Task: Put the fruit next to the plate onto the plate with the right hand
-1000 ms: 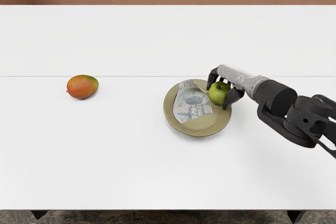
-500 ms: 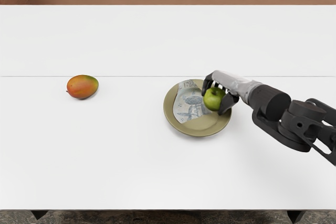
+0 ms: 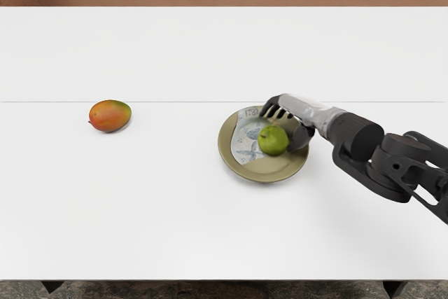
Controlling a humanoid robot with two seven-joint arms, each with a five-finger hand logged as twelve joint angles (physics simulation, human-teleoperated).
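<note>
A green apple lies on the olive plate, over its blue-patterned centre. My right hand hovers just behind and to the right of the apple. Its fingers are lifted and spread above the fruit, and the thumb stands close by the apple's right side. The hand is open and holds nothing. The right arm comes in from the right edge. No left arm shows.
An orange-red mango lies far to the left on the white table. A brown wall runs along the table's far edge.
The apple went from the hand's grasp over the plate's right rim down and left onto the plate. The fingers have opened and risen off it.
</note>
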